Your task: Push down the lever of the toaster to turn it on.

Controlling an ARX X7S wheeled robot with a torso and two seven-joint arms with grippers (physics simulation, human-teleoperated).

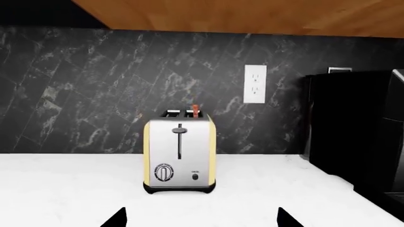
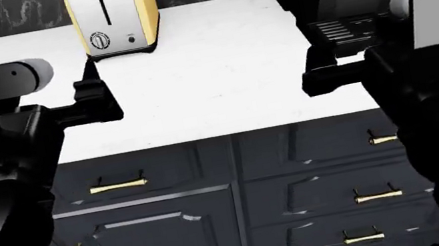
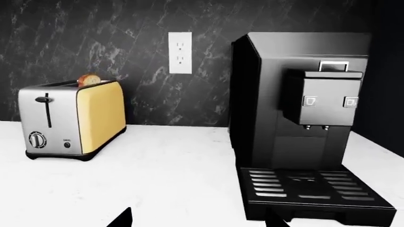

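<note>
The left gripper [image 2: 93, 84] hangs in front of the toaster [image 1: 180, 156], well short of its steel face, with its two fingertips spread apart and nothing between them; in the left wrist view those tips frame the toaster squarely, which suits a straight approach. The toaster stands at the back of the white counter [image 1: 75, 189], close to the dark marble wall [image 1: 82, 85], its face turned toward the left arm; a slice of toast [image 1: 195, 110] pokes from one slot above that face. The lever [image 1: 179, 130] sits at the top of its vertical slot on the toaster's face, above the round dial [image 1: 163, 172] and the small button [image 1: 194, 176], so by my reading it has not yet been pressed. The right gripper [image 2: 324, 74] is off to the toaster's far side, before the black coffee machine [image 3: 303, 113], also parted and empty; it seems parked clear of the job, since the left arm is the nearer one.
</note>
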